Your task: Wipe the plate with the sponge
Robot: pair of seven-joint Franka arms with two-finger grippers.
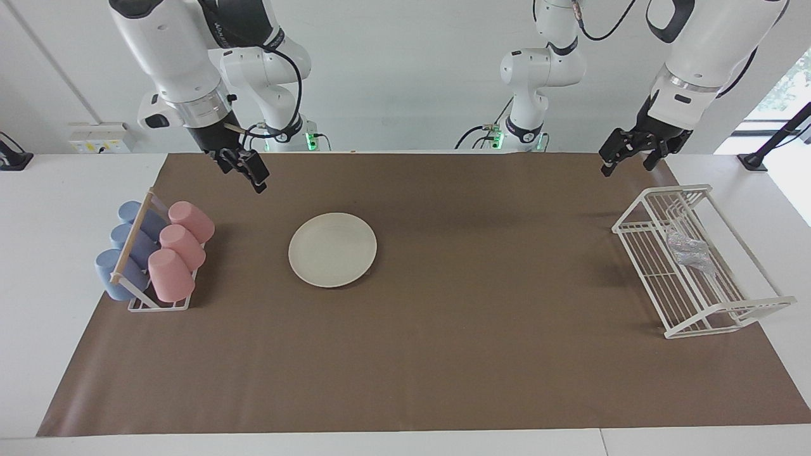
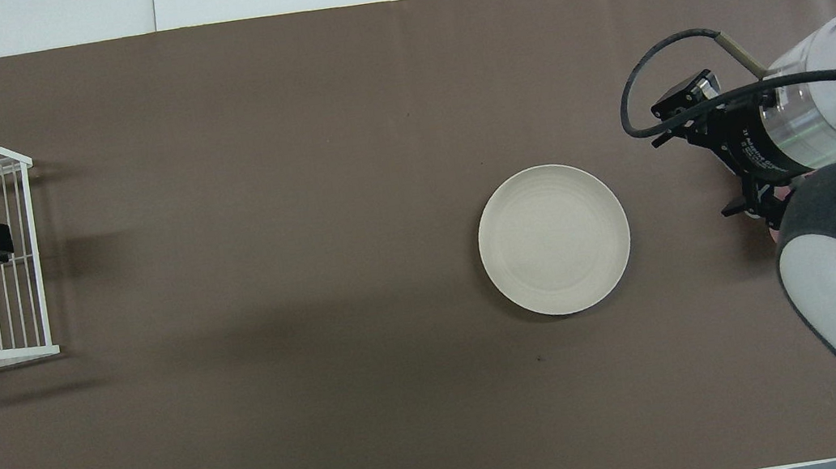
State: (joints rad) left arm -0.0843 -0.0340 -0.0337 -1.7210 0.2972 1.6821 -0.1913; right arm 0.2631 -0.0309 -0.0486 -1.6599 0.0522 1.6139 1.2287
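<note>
Your stock: round cream-white plate [image 1: 332, 249] unwiped on brown mat, silvery mesh sponge [image 1: 690, 251] untouched in white wire rack [image 1: 728, 311]; left gripper [image 1: 630, 155] above its near corner, right gripper [image 1: 244, 170] above mat, both spread, empty.

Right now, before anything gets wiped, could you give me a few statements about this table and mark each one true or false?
1. The plate lies bare on the brown mat. True.
2. The sponge sits on the plate. False: it lies in the white wire rack at the left arm's end of the table.
3. The left pincer holds the sponge. False: it hangs open and empty above the mat's edge by the rack.
4. The right pincer is up in the air, touching nothing. True.
5. The cups stand upright on the mat. False: pink and blue cups lie tilted in a holder at the right arm's end.
</note>
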